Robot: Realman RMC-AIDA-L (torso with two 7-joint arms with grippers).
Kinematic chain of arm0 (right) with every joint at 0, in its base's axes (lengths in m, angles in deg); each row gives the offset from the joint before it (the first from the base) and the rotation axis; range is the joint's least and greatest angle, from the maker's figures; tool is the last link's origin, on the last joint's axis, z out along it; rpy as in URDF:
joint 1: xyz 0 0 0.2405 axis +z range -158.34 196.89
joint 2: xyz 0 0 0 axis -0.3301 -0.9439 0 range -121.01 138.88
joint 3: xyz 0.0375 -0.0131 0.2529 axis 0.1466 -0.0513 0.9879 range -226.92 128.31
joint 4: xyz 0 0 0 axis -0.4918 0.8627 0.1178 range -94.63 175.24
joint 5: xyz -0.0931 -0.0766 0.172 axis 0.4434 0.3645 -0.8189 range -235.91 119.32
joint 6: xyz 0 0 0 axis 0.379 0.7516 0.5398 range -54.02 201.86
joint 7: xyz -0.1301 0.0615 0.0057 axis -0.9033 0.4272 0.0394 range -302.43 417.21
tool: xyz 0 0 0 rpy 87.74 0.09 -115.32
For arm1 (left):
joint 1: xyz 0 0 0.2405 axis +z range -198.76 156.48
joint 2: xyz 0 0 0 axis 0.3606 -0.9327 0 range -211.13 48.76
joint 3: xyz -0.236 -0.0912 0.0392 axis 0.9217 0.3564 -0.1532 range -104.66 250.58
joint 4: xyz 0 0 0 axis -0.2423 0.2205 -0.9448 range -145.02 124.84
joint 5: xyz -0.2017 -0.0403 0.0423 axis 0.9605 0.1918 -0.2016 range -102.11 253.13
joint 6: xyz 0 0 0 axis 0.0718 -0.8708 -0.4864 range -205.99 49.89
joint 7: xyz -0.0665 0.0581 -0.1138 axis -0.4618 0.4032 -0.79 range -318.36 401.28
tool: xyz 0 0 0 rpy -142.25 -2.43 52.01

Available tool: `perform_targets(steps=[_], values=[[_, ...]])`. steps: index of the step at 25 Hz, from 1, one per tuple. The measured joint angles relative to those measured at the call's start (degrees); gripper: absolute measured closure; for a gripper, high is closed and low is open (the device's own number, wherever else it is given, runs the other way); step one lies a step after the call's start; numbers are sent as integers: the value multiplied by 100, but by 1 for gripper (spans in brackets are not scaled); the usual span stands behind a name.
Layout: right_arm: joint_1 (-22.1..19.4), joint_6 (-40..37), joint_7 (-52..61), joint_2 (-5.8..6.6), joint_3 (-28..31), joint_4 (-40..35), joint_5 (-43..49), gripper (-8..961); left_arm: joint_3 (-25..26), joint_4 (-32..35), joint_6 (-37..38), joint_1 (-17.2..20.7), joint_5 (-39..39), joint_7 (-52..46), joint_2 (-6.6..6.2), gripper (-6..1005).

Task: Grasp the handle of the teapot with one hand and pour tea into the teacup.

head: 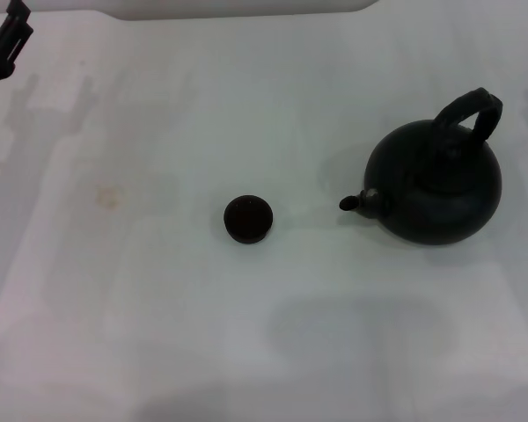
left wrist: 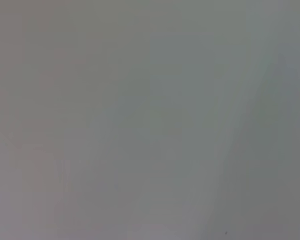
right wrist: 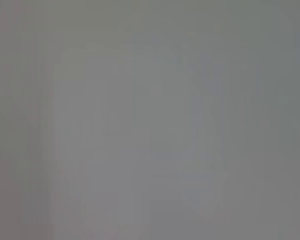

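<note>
Dull, matt black teapot at the right of the head view, not shiny. Ribbed, wrapped-looking handle. Dark, matt teacup in the middle. Smooth white table, with a soft shine.

lab bench – plain white table

The teapot, right of centre in the head view, is matte black all over, its arched handle equally black. The teacup at mid-frame is dark brown-black. The table is white with a faint tan stain at left. The left gripper, upper left corner, is black.
</note>
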Motion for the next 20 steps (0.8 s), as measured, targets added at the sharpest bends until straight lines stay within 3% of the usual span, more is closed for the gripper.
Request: perform_targets(steps=[20], values=[[31, -10, -46, 0, -133, -7, -7, 77, -2, -53, 17, -9, -1, -22, 0, 122]])
